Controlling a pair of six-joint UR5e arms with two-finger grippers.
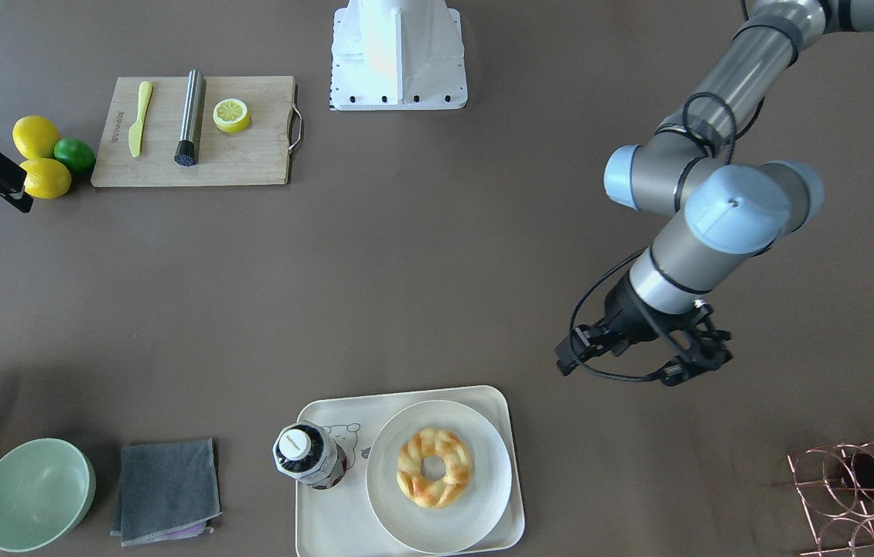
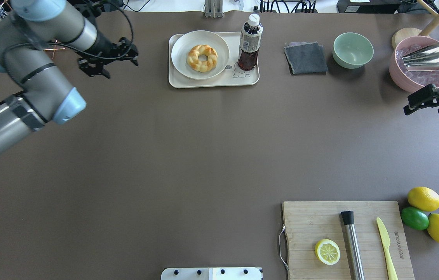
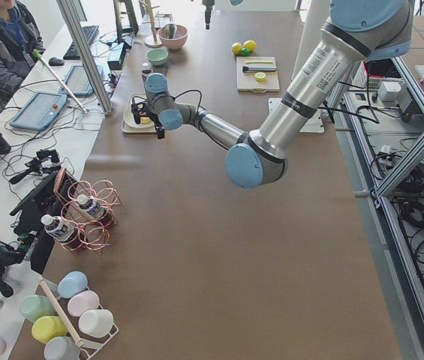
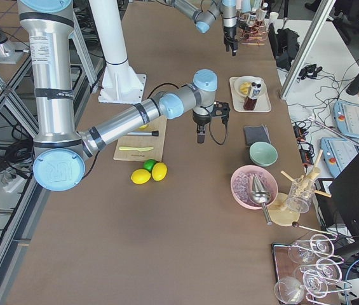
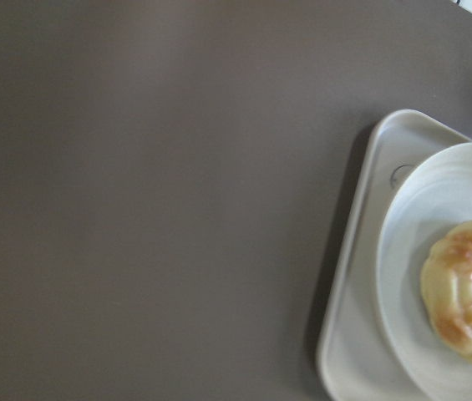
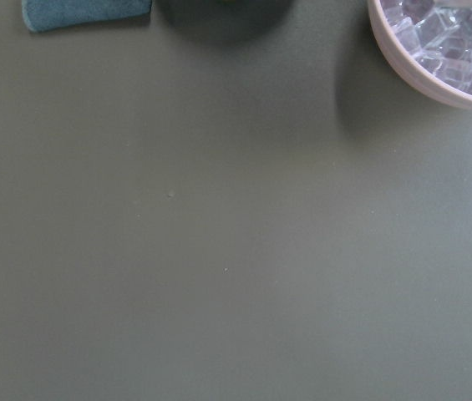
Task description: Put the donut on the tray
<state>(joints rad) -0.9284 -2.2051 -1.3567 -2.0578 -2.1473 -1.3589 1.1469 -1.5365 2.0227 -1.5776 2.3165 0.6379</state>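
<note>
First, cutting board [image 2: 309, 229]: near edge, right side; it carries a lemon half [image 2: 327, 251], a steel cylinder [image 2: 353, 249] and a yellow knife [image 2: 385, 243], side by side and apart.
Citrus: two lemons with a lime [image 2: 415, 218] between them, just right of the board.
Right gripper [image 2: 435, 102]: mid-depth at the far right edge, above bare table, jaws apart, holding nothing.
Left gripper [image 2: 107, 59]: far left, above bare table, left of the tray and apart from it, jaws apart, empty.
Tray [image 2: 211, 82]: far side, a little left of centre.
Plate [image 2: 182, 44]: round, on the tray's left part.
Donut [image 2: 202, 58]: flat on the middle of the plate, so over the tray but not touching it.
Bottle [image 2: 249, 44]: upright on the tray's right end, just beside the plate.
Far right: grey cloth [image 2: 305, 58], green bowl [image 2: 353, 49], then pink bowl [image 2: 402, 74] of ice with a metal scoop.
</note>
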